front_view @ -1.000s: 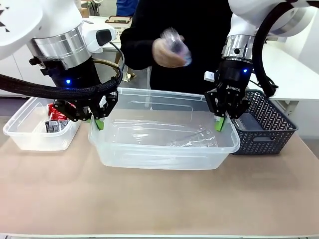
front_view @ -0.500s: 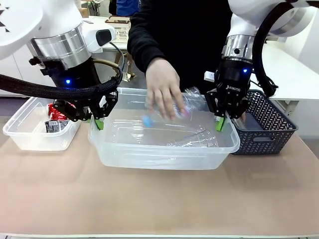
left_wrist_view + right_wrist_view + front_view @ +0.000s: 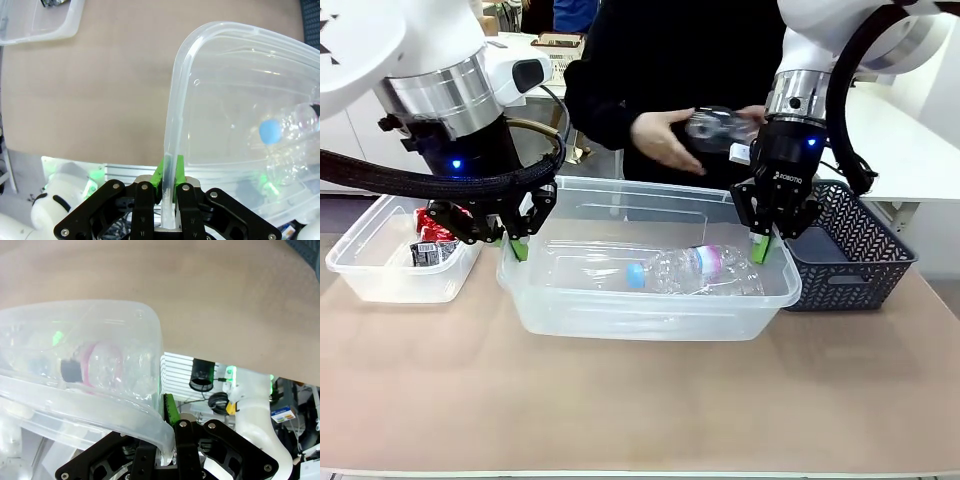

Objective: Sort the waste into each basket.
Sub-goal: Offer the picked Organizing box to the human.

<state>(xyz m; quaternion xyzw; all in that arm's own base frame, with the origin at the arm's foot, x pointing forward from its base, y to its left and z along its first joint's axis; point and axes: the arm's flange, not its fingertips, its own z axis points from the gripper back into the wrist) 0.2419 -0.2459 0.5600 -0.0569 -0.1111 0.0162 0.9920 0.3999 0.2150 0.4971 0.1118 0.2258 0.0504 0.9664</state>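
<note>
Tub's rim — between gripping fingers [image 3: 761, 247].

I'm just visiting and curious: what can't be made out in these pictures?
- Front view: the bottle in the person's hand is blurred; its label can't be read.
- Front view: the small tub is partly hidden by the left arm, so its red packets can't be counted.
- Front view: the dark basket hides its own contents.
- Right wrist view: the bottle in the big tub is smeared by the wall.

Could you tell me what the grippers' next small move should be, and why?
Probably none: hold steady. The left gripper and right gripper are shut on the rim of the big clear tub, and the person's hand holds another clear bottle above it.
</note>
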